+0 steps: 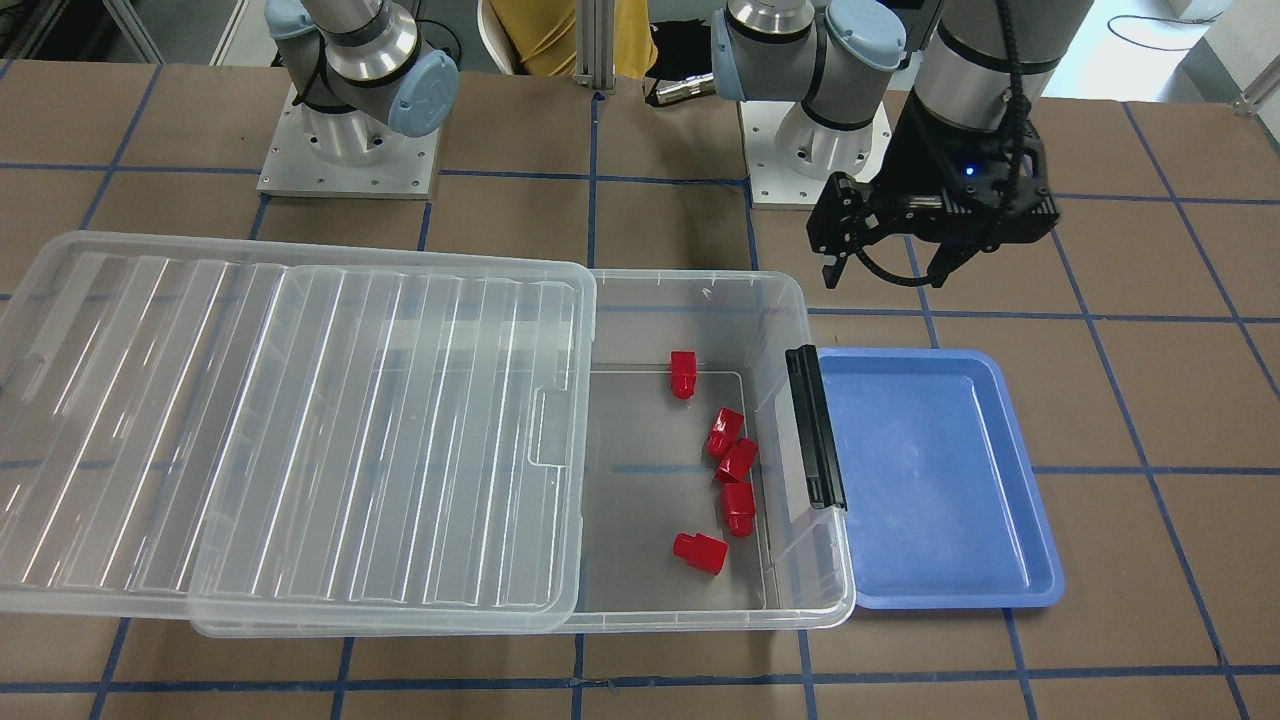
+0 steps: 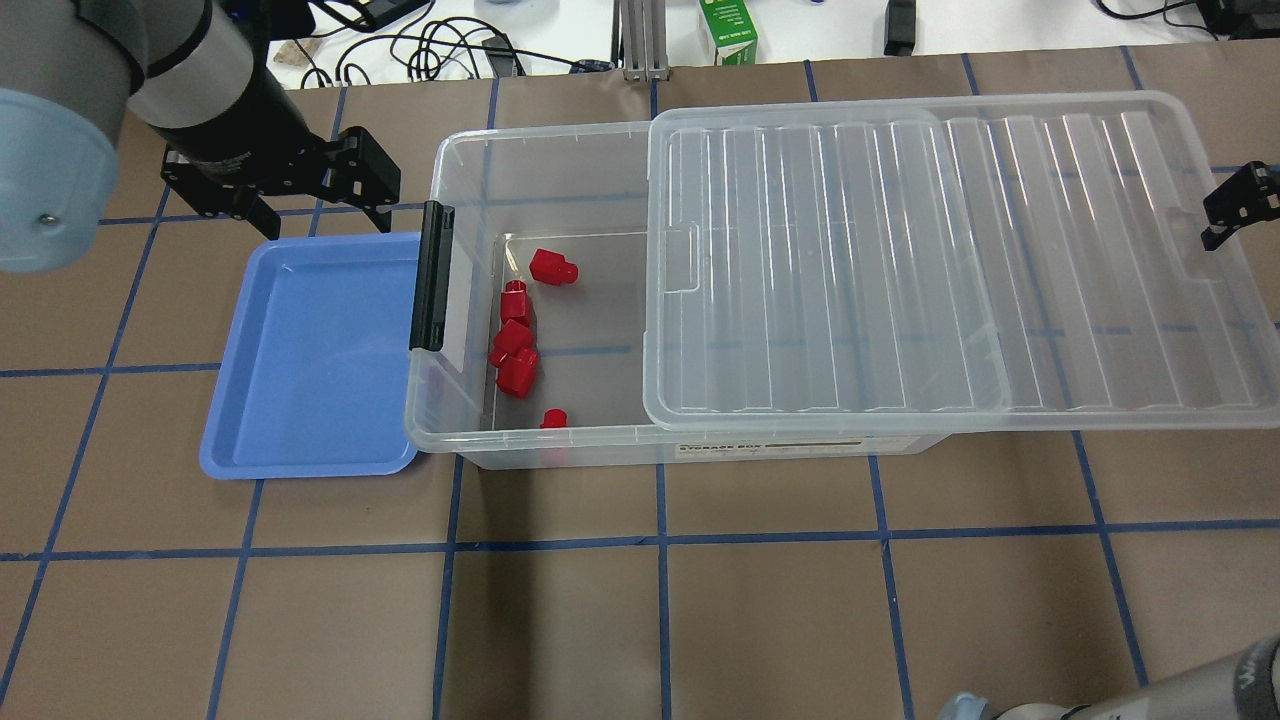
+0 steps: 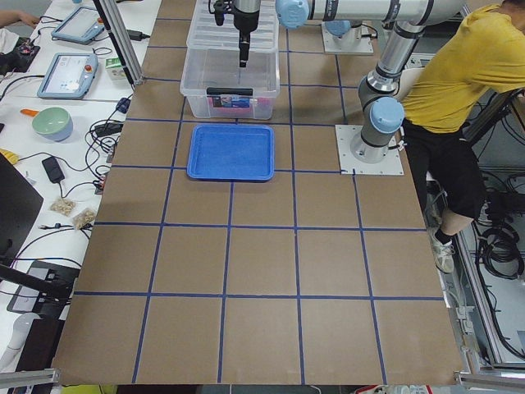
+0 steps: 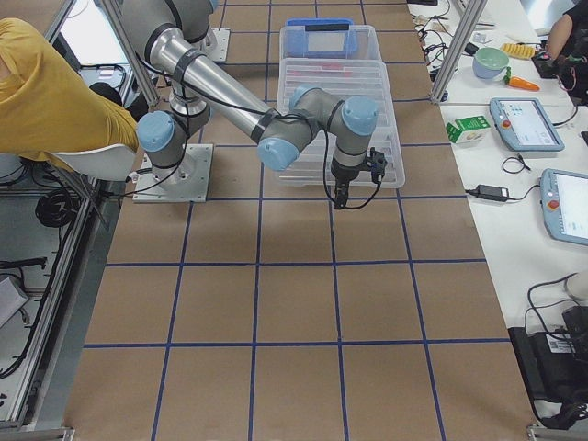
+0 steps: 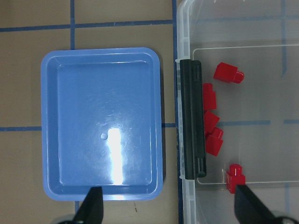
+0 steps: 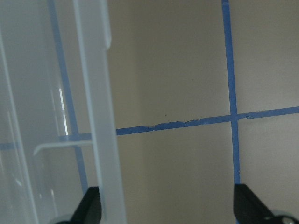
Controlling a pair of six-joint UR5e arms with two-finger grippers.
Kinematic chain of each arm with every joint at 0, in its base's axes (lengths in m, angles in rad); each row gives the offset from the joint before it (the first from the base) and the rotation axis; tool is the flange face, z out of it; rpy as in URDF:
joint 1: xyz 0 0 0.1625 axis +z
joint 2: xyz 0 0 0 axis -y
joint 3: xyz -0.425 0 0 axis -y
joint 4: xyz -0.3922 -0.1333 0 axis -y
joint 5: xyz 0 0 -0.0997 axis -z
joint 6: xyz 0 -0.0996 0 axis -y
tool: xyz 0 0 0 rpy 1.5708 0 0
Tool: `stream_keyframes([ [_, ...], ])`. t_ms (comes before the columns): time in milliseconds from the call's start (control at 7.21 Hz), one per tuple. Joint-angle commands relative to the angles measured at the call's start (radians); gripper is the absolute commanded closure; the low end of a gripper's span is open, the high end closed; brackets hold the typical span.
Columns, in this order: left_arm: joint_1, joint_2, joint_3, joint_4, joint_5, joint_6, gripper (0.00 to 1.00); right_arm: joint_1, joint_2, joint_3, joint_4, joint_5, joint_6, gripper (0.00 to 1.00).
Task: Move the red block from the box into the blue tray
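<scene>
Several red blocks (image 1: 724, 432) lie loose in the uncovered end of the clear box (image 1: 780, 330), also in the overhead view (image 2: 517, 372) and the left wrist view (image 5: 211, 121). The ribbed lid (image 1: 290, 420) is slid sideways and covers most of the box. The black latch (image 1: 815, 428) faces the blue tray (image 1: 930, 480), which is empty and stands just clear of the box's short end. My left gripper (image 1: 890, 260) is open and empty, held above the table behind the tray's far corner (image 2: 290, 205). My right gripper (image 2: 1235, 210) is open and empty beside the lid's far end (image 6: 166, 212).
A person in a yellow shirt (image 3: 459, 74) sits behind the robot bases. A green carton (image 2: 727, 30) and cables lie beyond the table's far edge. A side bench holds tablets (image 4: 524, 124) and a bowl. Brown table with blue tape lines (image 2: 660, 540) spreads in front of the box.
</scene>
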Motion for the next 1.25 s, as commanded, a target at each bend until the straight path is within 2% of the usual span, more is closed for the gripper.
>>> stream_keyframes([
  [0, -0.094, -0.041, -0.042, 0.054, 0.001, -0.036, 0.0, -0.002, 0.0, -0.005, -0.002, -0.004, -0.002, 0.0],
  [139, -0.116, -0.07, -0.082, 0.094, -0.005, -0.039, 0.0, -0.023, -0.002, -0.005, 0.001, -0.001, -0.004, 0.0],
  [416, -0.161, -0.142, -0.133, 0.283, -0.021, -0.039, 0.0, -0.046, 0.0, -0.006, 0.003, 0.001, -0.01, 0.0],
  [1109, -0.302, -0.246, -0.235, 0.379, -0.036, -0.081, 0.0, -0.032, -0.031, -0.011, 0.009, 0.01, 0.006, 0.0],
])
